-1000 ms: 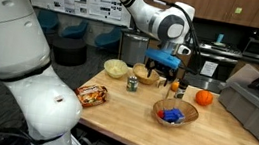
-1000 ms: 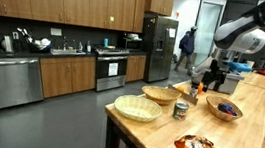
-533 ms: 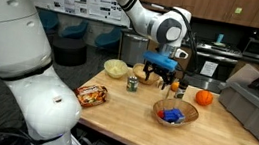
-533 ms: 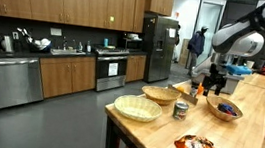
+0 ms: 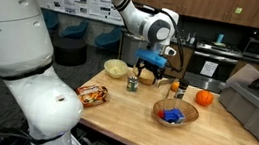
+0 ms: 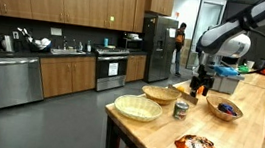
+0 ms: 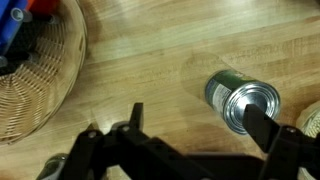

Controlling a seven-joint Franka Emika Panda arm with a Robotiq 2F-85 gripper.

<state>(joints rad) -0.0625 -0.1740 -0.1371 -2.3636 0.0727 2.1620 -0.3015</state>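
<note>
While the big white arm [image 5: 128, 4] comes down from the top in an exterior view, it bends at a round joint. Its wrist turns the gripper [image 5: 149, 75] so that it points down at the wooden table [image 5: 128, 120]. The gripper hangs low over the table and does not rest on it.

From left to right on the table, a bag of chips [image 5: 92, 95] lies flat near the front edge. Next comes a pale bowl [image 5: 116, 69]. Then a can [image 5: 133, 83] stands upright. The gripper is just beside the can, a little past it. After that come a small bottle [image 5: 173, 86] and an orange [image 5: 204, 97]. A basket [image 5: 175, 113] with blue things inside sits nearer the front. A grey bin [image 5: 256, 104] is far over at the side.

In the wrist view, the basket [image 7: 45, 75] fills the left side, and the blue things [image 7: 18, 28] show at its top corner. The black fingers [image 7: 135, 118] are spread wide apart, with bare wood and part of the can between them. The can [image 7: 245, 100] is on the right, its shiny round top facing up. It stands right by the finger on that side, but they do not touch.

In both exterior views the arm reaches far out from its base, and the gripper [image 6: 199, 90] is low above the table.
</note>
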